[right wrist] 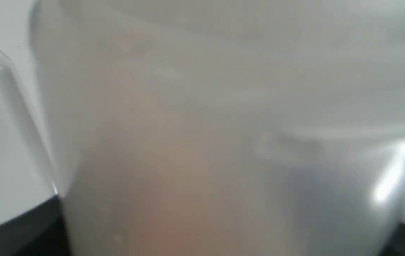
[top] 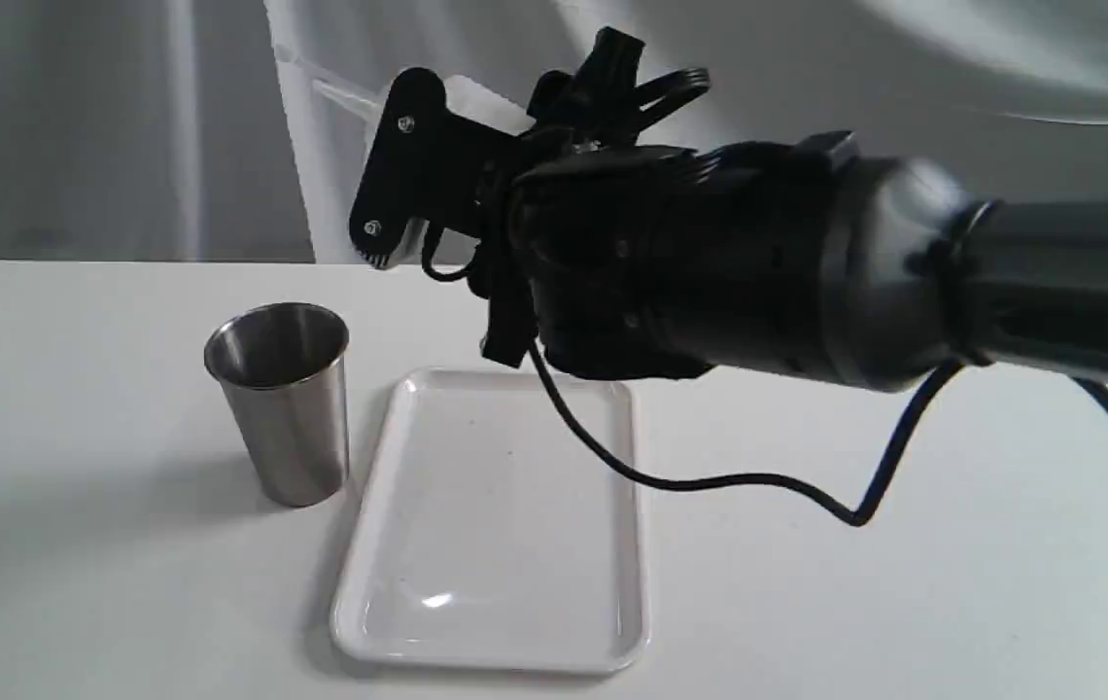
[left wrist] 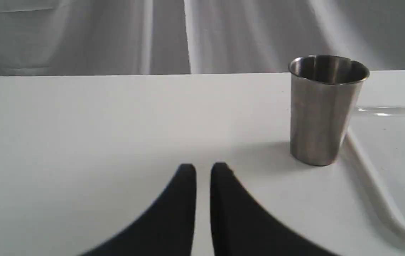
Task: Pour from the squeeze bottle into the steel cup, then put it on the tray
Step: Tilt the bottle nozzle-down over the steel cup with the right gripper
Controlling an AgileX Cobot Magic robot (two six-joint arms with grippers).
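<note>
While in the right tool (top: 406, 190) — squeeze bottle (right wrist: 188, 160), amber-tinged.

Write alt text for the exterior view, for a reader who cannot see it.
The right gripper holds the squeeze bottle raised off the table, largely hidden behind it. Below, the steel cup stands upright on the table, just left of the empty white tray.

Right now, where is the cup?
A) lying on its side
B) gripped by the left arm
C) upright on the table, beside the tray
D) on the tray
C: the cup stands upright on the table, next to the long edge of the tray and not on it.
</note>
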